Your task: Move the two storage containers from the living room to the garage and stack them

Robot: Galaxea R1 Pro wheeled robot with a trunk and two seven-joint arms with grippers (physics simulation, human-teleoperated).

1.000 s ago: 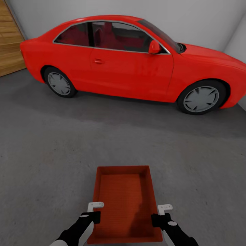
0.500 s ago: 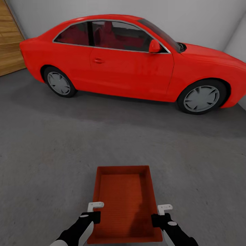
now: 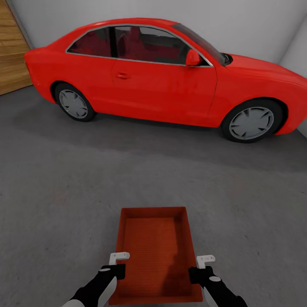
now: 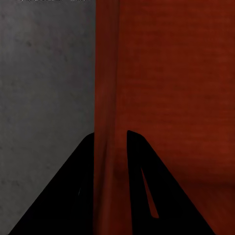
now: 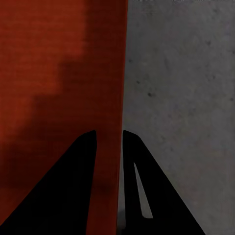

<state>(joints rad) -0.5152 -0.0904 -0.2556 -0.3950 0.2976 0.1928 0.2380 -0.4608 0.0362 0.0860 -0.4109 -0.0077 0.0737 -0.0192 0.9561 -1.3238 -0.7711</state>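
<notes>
- Orange-red plastic marks the storage container (image 3: 155, 253) in the head view: an open-topped bin with a ribbed bottom, low in the near middle of the scene, its long sides running away from the robot.
- The container sits over the dark grey concrete floor (image 3: 64, 192) of the garage; whether it rests on the floor or hangs just above it cannot be told from here.
- The left gripper (image 3: 119, 257) is at the near part of the container's left wall, and the right gripper (image 3: 206, 259) at the near part of its right wall; both black arms come in from the near edge.
- Far across the floor stands a red two-door car (image 3: 162, 76), side-on, nose to the right, well apart from the container. A wooden plank door (image 3: 10, 47) is at the far left, and a white wall (image 3: 256, 25) rises behind the car.
- Left wrist view: two dark fingers (image 4: 139, 161) straddle the container's left wall (image 4: 105, 98), one on the outside over the floor (image 4: 44, 88), one inside over the ribbed bottom. The jaws are clamped on the wall.
- Right wrist view: the dark fingers (image 5: 88, 161) likewise sit on either side of the container's right wall (image 5: 120, 73), gripping it, with grey floor (image 5: 181, 98) on the outer side and a shadow lying across the bin's bottom.
</notes>
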